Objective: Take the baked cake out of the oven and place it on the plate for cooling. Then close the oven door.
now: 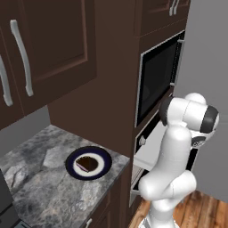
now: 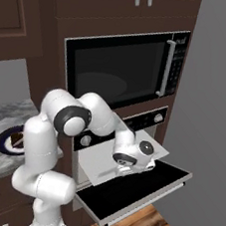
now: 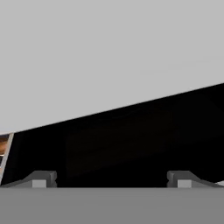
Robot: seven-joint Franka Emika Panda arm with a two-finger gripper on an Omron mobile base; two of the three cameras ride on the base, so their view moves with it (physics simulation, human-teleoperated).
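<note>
Fingers [image 3: 38, 179] spread wide above glossy dark oven door [image 3: 131, 140].

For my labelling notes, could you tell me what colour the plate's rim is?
Dark navy, around the plate; clearest in the left base view.

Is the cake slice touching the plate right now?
Touching. In the left base view the cake slice rests on the white centre of the plate, with no gap visible.

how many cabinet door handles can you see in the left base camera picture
4. Two long vertical handles on the upper cabinet doors at left, and two short handles side by side on the cabinet above the microwave. Others may lie beyond the frame.
</note>
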